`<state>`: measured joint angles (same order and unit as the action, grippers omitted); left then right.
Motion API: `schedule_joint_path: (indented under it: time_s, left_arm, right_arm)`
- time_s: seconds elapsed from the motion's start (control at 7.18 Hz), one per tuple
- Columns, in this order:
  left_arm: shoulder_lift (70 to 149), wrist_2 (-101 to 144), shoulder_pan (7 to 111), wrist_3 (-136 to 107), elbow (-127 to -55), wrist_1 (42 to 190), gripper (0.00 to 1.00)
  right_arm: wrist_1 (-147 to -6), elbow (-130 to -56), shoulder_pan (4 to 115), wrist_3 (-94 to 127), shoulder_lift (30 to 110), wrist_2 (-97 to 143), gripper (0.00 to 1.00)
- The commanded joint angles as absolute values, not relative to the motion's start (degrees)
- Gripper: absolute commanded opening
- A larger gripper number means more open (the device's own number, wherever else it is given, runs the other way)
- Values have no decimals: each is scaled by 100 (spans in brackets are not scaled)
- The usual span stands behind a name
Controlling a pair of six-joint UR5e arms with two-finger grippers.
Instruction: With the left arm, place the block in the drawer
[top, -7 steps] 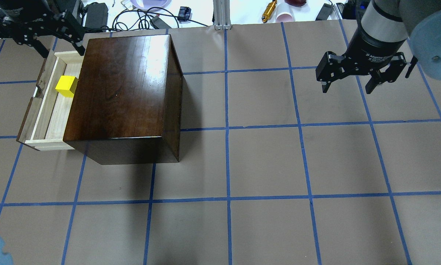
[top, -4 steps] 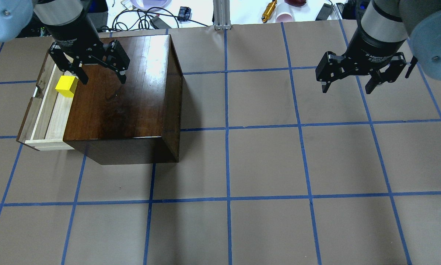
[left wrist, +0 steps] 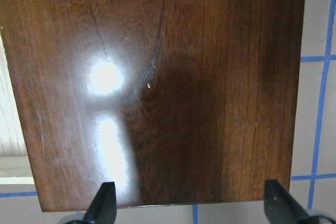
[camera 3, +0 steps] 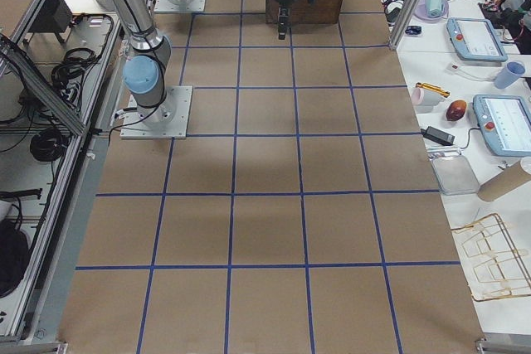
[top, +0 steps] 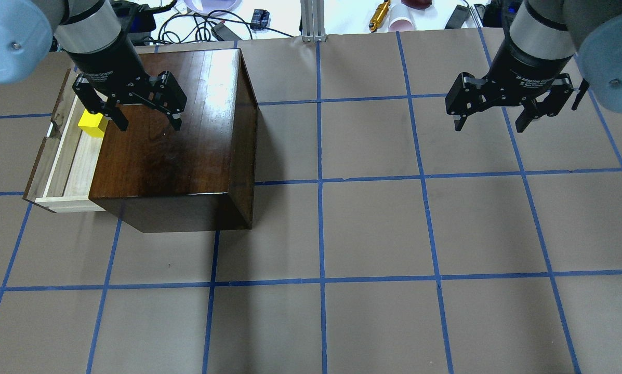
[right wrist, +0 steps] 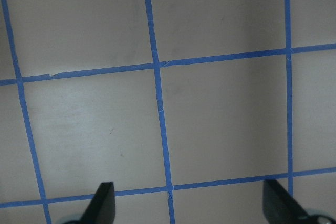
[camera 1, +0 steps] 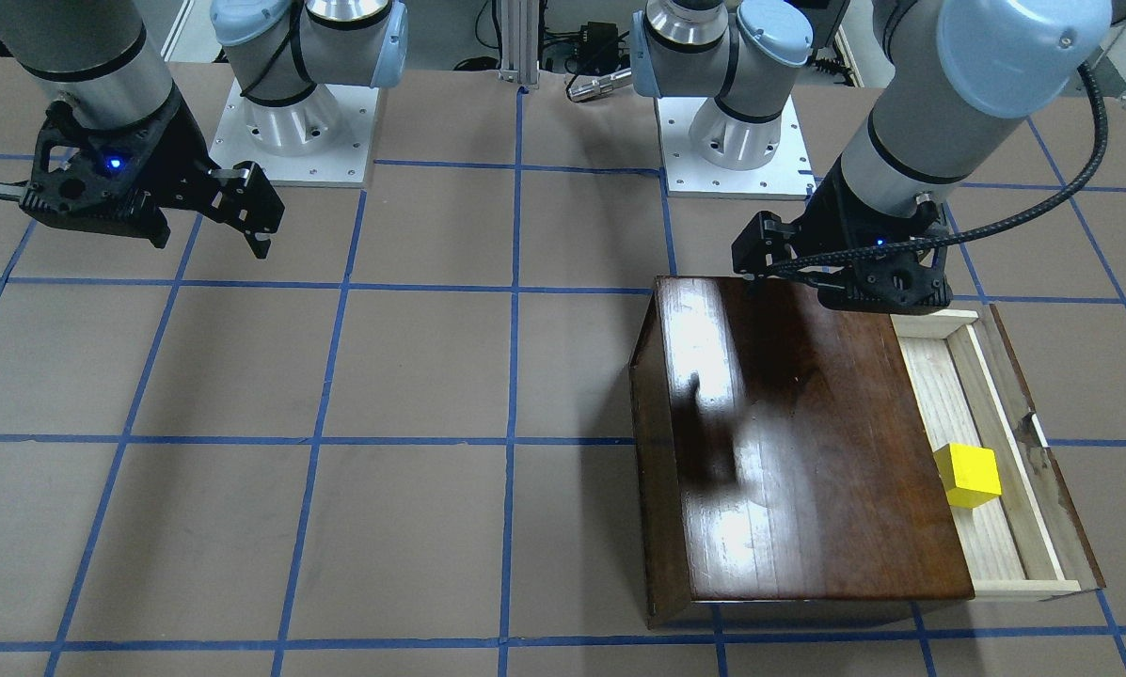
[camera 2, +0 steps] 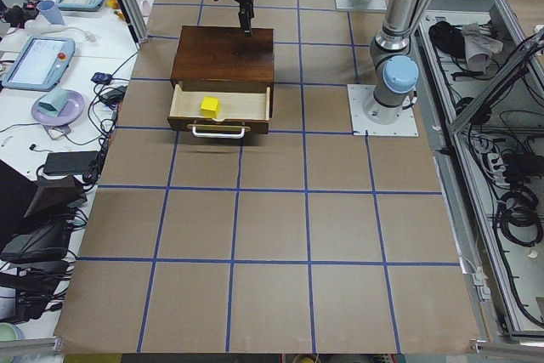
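The yellow block [top: 92, 125] lies inside the open drawer [top: 74, 163], near its far end; it also shows in the front view [camera 1: 967, 475] and the left side view [camera 2: 210, 106]. The drawer sticks out of the dark-brown cabinet [top: 186, 135] on the left. My left gripper [top: 148, 123] is open and empty above the cabinet top, beside the drawer; its wrist view shows the cabinet top [left wrist: 173, 87] between spread fingertips [left wrist: 105, 205]. One finger overlaps the block's edge in the overhead view. My right gripper [top: 490, 126] is open and empty above bare table at the right.
Cables, a gold cylinder [top: 380, 15] and a pink cup [top: 403, 23] lie beyond the table's far edge, by an aluminium post [top: 313, 21]. The two arm bases [camera 1: 290, 122] [camera 1: 741, 122] stand at the robot's side. The brown table [top: 373, 234] has blue tape lines.
My left gripper has moved from beyond the drawer's far end to above the cabinet top, open throughout. The block stays in the drawer. The right arm has not moved.
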<state>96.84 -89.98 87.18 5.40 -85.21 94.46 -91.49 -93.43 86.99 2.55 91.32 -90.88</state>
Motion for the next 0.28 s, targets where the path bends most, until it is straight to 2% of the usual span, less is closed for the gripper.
schedule_joint_path:
  time_s: [0.0,0.14]
  left_arm:
    - [9686,-8974,8719,545,-8525,9431,100]
    - [9686,-8982,8719,545,-8525,9431,100]
  right_arm:
    - [-9149,-9343,8701,255,9132,-9088,100]
    - [-9149,-9343,8701,255,9132,-9088,100]
